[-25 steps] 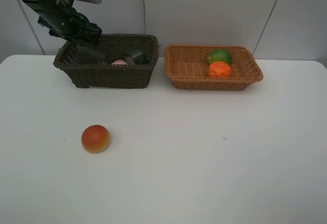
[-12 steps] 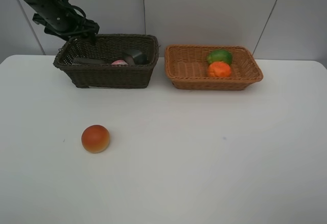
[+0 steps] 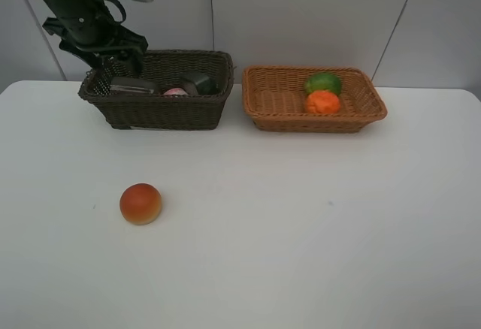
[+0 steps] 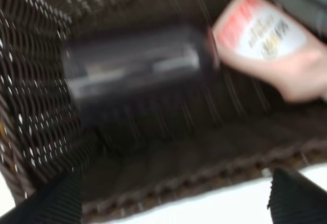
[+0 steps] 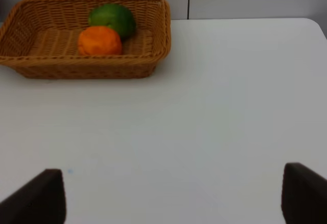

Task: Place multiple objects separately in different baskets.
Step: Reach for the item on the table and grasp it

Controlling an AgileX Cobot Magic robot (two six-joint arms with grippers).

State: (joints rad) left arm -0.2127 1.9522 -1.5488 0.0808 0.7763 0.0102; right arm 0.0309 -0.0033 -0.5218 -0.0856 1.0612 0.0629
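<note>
My left gripper (image 3: 124,62) hangs open over the left end of the dark brown basket (image 3: 161,111), holding nothing. In the left wrist view its fingertips (image 4: 51,203) frame the basket's (image 4: 30,106) inside. There a dark cup (image 4: 133,68) lies on its side beside the pink white-capped bottle (image 4: 265,40). The cup (image 3: 131,85), the pink bottle (image 3: 175,91) and a dark pump bottle (image 3: 198,83) also show from above. The tan basket (image 3: 316,122) holds a green fruit (image 3: 323,83) and a tangerine (image 3: 323,101). A red-orange fruit (image 3: 140,203) sits alone on the table. My right gripper (image 5: 171,196) is open and empty above bare table.
The white table (image 3: 301,216) stretches wide in front of both baskets. A grey panelled wall stands close behind them. In the right wrist view the tan basket (image 5: 76,68) lies ahead with the green fruit (image 5: 112,19) and tangerine (image 5: 99,40) in it.
My left gripper has shifted slightly over the dark basket's left end, leaving the cup lying inside. The cup has also moved; nothing else has moved.
</note>
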